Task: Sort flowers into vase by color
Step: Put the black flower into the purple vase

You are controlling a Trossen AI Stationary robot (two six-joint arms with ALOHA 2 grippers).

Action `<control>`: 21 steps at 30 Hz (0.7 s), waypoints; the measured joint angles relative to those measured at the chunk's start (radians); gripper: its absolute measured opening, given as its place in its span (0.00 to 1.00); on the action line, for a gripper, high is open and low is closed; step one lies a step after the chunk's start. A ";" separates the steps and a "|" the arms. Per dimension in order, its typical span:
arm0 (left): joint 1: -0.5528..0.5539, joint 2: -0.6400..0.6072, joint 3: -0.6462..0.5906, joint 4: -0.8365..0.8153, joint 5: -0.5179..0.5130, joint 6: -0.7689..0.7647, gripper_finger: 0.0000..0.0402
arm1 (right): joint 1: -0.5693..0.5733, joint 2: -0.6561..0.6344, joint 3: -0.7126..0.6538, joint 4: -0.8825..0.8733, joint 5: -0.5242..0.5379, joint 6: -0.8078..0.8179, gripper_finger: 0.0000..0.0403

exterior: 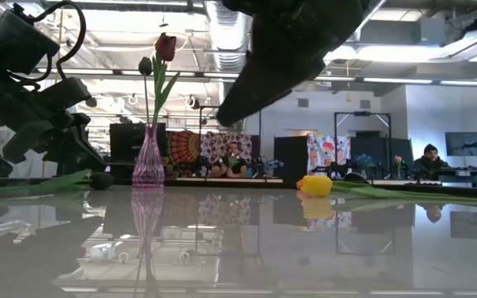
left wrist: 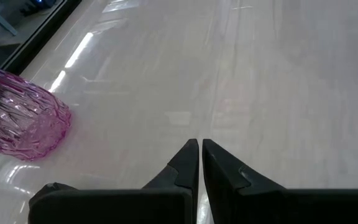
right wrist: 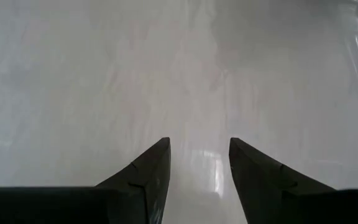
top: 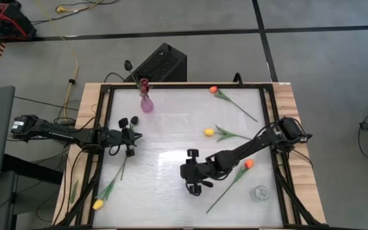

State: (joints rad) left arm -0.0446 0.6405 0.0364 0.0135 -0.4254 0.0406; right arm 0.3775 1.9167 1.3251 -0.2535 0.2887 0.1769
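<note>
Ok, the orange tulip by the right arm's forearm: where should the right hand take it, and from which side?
Probably mid-stem, from above. The orange tulip lies flat on the table, its thin stem running from the head toward the near edge, past the open right hand. Set the fingers across the stem, clear of the soft head. The left hand waits, shut.

It was a large open lab or workshop: exposed ceiling ducts (exterior: 222,25) and strip lights overhead, monitors (exterior: 470,142) along far desks, black floor tape (top: 260,29), and cables (top: 69,38) trailing across grey flooring.

Left hand (left wrist: 200,163) low, fingers pressed together; right hand (right wrist: 199,163) mid-table, fingers parted.
</note>
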 joint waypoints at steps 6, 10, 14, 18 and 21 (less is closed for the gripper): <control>0.000 0.000 0.000 0.006 0.097 -0.240 0.03 | 0.000 0.000 -0.026 0.006 -0.009 -0.028 0.47; 0.000 0.000 0.013 0.033 0.250 -0.459 0.03 | 0.000 0.001 -0.042 0.006 -0.016 -0.024 0.47; 0.001 0.001 0.038 0.026 0.369 -0.580 0.03 | -0.016 0.002 -0.042 0.129 -0.026 -0.074 0.47; -0.001 0.000 0.125 -0.022 0.530 -0.643 0.03 | -0.056 0.002 -0.041 0.319 -0.080 -0.160 0.47; -0.011 0.000 0.237 -0.146 0.567 -0.681 0.03 | -0.091 0.002 -0.041 0.430 -0.127 -0.182 0.47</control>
State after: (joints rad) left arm -0.0554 0.6403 0.2732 -0.1327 0.1419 -0.6403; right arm 0.2865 1.9190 1.2839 0.1765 0.1613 -0.0055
